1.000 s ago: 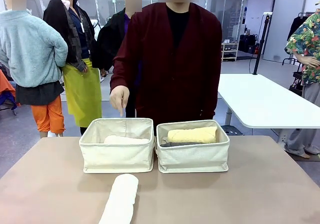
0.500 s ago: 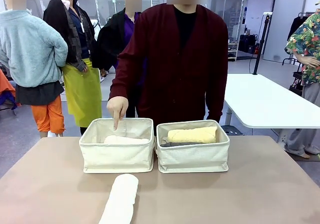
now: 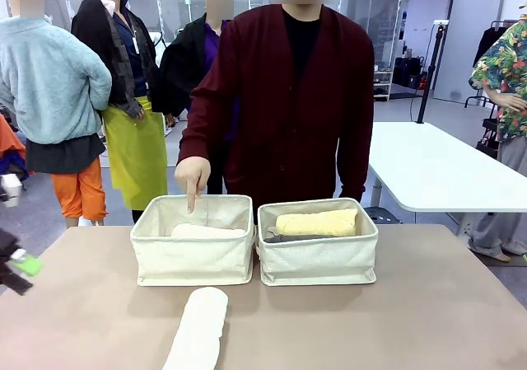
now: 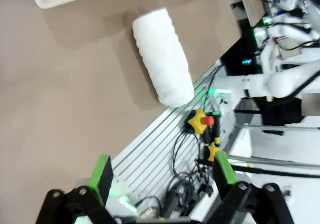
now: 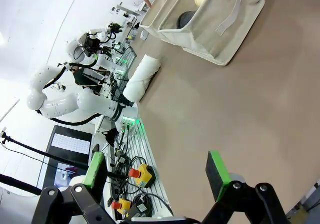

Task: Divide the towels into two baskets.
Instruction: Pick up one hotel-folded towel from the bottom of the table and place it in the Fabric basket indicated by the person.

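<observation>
Two cream canvas baskets, left [image 3: 193, 250] and right [image 3: 318, 250], sit mid-frame on your tabletop [image 3: 428, 312]. You see the rolled white terry towel [image 3: 198, 330] at bottom centre, outside them. A person's hand [image 3: 193, 175] points into the left one. Both tools, left [image 4: 162, 176] and right [image 5: 157, 166], gape wide, empty.

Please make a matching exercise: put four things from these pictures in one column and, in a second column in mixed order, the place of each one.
Things:
1. white towel
2. pale yellow towel
3. person's hand
4. left gripper

Places:
A. in the right basket, on top
B. at the picture's left edge, open
C. on the table, before the baskets
D. pointing down over the left basket

Pairs: 1-C, 2-A, 3-D, 4-B
</observation>
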